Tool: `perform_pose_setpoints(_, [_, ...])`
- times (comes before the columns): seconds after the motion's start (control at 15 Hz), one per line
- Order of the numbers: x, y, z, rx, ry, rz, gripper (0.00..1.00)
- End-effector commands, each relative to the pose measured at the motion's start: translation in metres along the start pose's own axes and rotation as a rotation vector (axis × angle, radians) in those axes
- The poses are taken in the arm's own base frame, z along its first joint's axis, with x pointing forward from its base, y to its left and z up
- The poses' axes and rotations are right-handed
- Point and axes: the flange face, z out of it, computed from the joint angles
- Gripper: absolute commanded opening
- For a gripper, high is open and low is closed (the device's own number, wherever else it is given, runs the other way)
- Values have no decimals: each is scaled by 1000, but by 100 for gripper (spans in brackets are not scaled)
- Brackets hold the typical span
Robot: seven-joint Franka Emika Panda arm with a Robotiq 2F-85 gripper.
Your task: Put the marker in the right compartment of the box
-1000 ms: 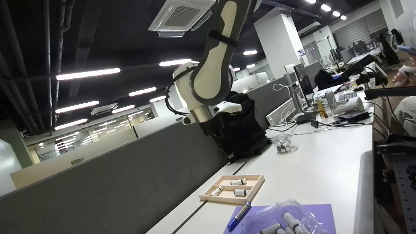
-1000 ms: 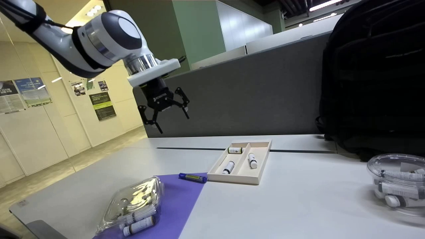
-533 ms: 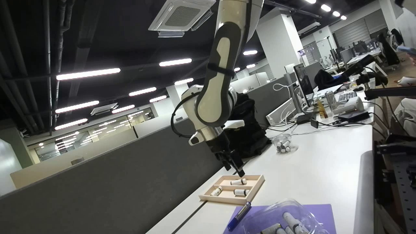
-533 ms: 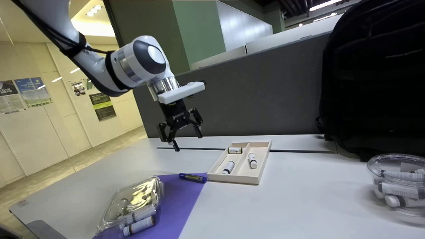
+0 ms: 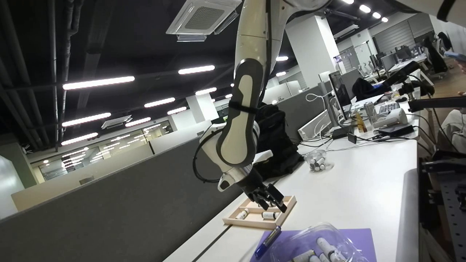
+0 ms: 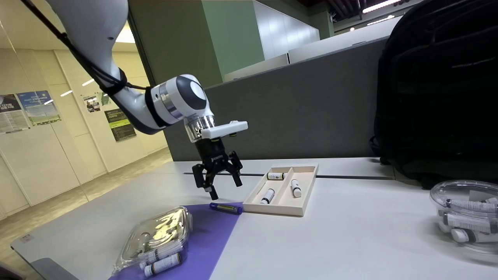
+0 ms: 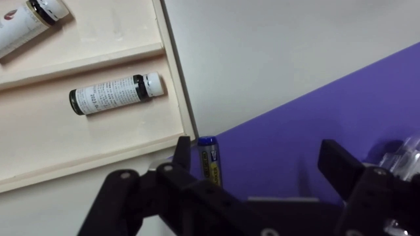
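Wrist view: spotted box (image 7: 131,127) at ten o'clock | there, at six, sighted marker (image 7: 210,160) on purple sheet (image 7: 279,144), just beside box's corner; looked light, stiff, slick, likely wanted mid-barrel pinch | saw gripper (image 7: 257,149) at four, spread wide, unladen

Marker (image 6: 226,208) on sheet (image 6: 212,233), just beside box (image 6: 274,209)

In an exterior view: box right of marker; two bottles (image 6: 276,176) in left compartment (image 6: 268,184), one bottle (image 6: 296,187) in right compartment (image 6: 307,177). Container (image 6: 167,223) before and left of marker, on sheet too (bottles (image 6: 162,265) in or under, can't tell). Bowl (image 6: 436,201) well right of box, backpack (image 6: 437,97) behind bowl.
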Motion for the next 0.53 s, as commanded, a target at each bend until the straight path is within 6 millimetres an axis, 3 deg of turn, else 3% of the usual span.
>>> perform_pose_setpoints(0.0, [20, 8, 10, 0, -98, -64, 100])
perform_pose_setpoints(0.47, [50, 7, 34, 5, -181, -160, 100])
